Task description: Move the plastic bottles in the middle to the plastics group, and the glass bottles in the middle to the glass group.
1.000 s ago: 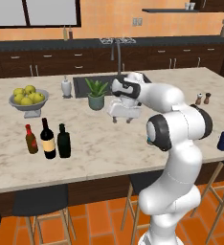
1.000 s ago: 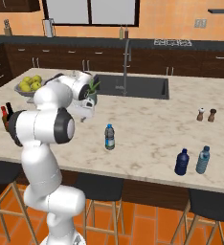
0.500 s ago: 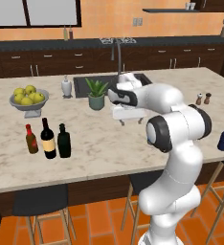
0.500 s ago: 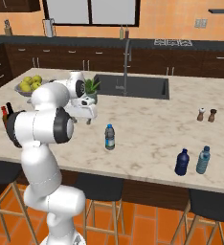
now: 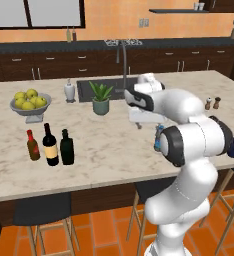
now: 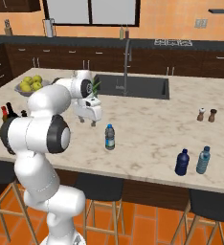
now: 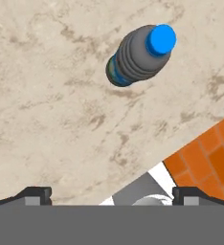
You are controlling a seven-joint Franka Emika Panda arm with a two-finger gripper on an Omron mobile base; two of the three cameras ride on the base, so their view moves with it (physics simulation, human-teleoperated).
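A clear pale-blue water bottle (image 6: 110, 137) with a blue cap stands alone mid-counter, and the hand view looks down on that bottle (image 7: 138, 56). My gripper (image 6: 87, 121) hangs open above the counter, just left of and behind it, holding nothing. In the left base view the gripper (image 5: 148, 125) is beside the bottle (image 5: 159, 138), which my arm half hides. At the left stand a red-capped sauce bottle (image 5: 33, 145), a tan-labelled wine bottle (image 5: 50, 145) and a dark green-black bottle (image 5: 67, 147). A dark blue bottle (image 6: 182, 162) and a clear one (image 6: 203, 160) stand at the right.
A fruit bowl (image 5: 29, 102), a white dispenser (image 5: 69, 91) and a potted plant (image 5: 100, 97) sit at the back left. The sink (image 6: 133, 86) with its faucet (image 6: 127, 62) lies behind. Salt and pepper shakers (image 6: 206, 115) stand far right. The counter's front edge is close to the bottles.
My hand has drifted a little to the right and forward, toward the lone water bottle. The jaws stay open, and no bottle has moved.
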